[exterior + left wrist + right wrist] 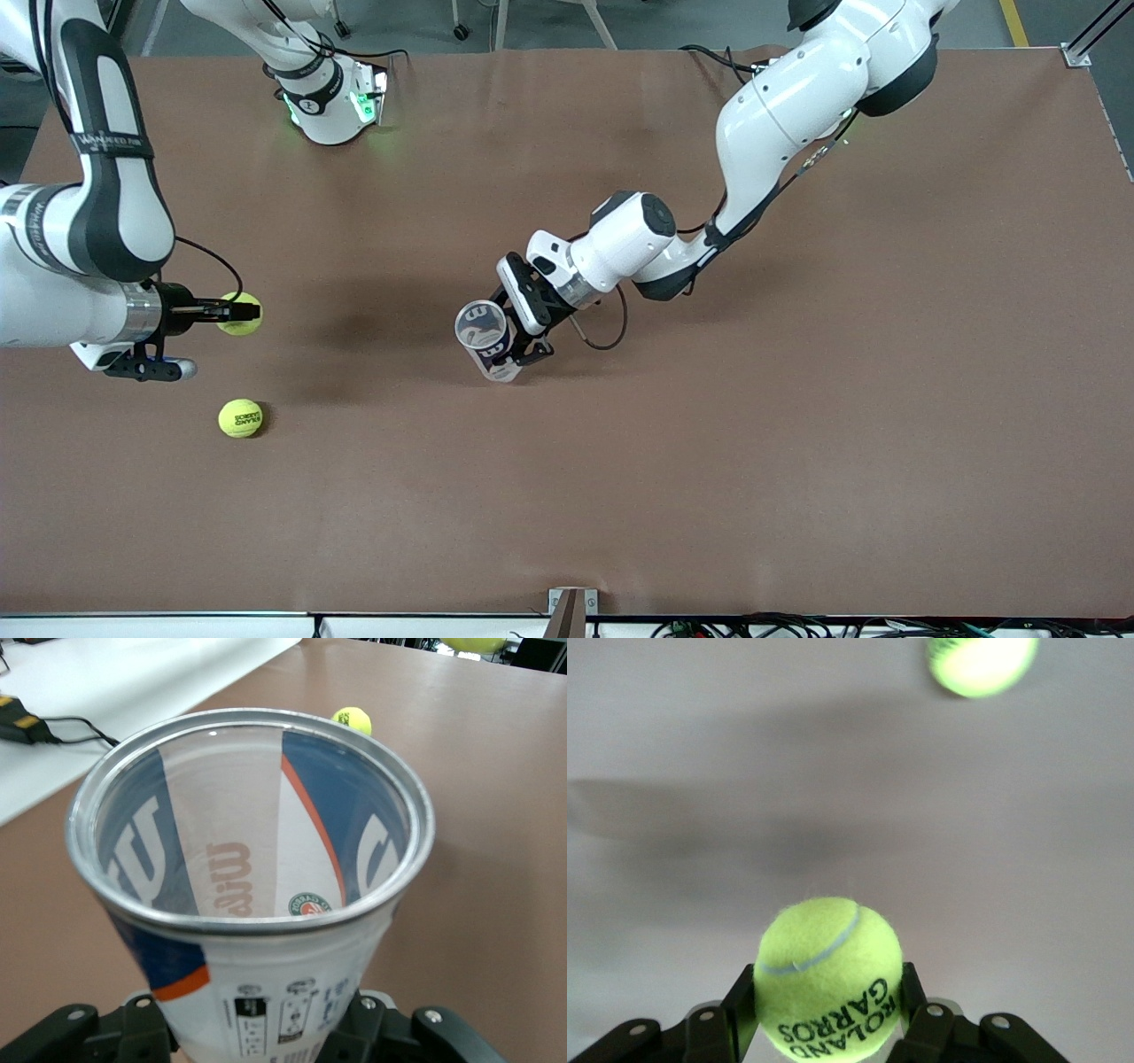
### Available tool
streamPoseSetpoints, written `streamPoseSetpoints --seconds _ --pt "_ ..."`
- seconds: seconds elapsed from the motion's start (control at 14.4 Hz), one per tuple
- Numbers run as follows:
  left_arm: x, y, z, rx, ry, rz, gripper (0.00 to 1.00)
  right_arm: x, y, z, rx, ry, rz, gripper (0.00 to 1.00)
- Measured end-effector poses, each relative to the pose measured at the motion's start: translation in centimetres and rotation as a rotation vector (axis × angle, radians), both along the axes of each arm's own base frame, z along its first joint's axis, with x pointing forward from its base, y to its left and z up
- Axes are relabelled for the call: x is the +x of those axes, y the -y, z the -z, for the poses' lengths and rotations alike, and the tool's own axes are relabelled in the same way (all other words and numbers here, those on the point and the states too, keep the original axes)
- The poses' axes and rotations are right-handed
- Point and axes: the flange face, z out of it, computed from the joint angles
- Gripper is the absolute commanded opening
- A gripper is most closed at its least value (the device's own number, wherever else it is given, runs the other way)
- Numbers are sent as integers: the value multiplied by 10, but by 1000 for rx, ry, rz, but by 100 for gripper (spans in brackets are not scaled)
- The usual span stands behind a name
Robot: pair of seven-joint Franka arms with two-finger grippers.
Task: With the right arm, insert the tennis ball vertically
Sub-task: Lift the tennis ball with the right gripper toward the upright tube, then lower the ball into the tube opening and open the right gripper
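My right gripper [241, 312] is shut on a yellow tennis ball [240, 314] and holds it above the table at the right arm's end; the ball shows low in the right wrist view [829, 979], printed ROLAND GARROS. My left gripper [516, 344] is shut on a clear tennis ball can [485, 340] with blue and white label, near the table's middle. The can's open metal-rimmed mouth [251, 819] faces up and looks empty. A second tennis ball [240, 417] lies on the table, nearer to the front camera than the held ball, and shows in both wrist views [353, 719] [982, 663].
The brown table [797, 425] stretches wide toward the left arm's end. The right arm's base [332, 102] stands at the table's top edge. A small bracket [571, 611] sits at the table's front edge.
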Motion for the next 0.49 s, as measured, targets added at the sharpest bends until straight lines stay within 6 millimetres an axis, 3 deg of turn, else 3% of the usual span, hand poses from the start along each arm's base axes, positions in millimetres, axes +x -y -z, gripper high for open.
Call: streamPoseSetpoints --seconds 0.21,0.35,0.49 --pt "-5 0 27 -15 -15 -18 65 16 -24 -42 157 69 45 39" --pt "-2 -1 26 -19 -11 -23 68 20 -45 -54 286 81 75 38" --pt "-2 -1 25 -20 -12 -24 75 19 -83 -56 340 76 42 37"
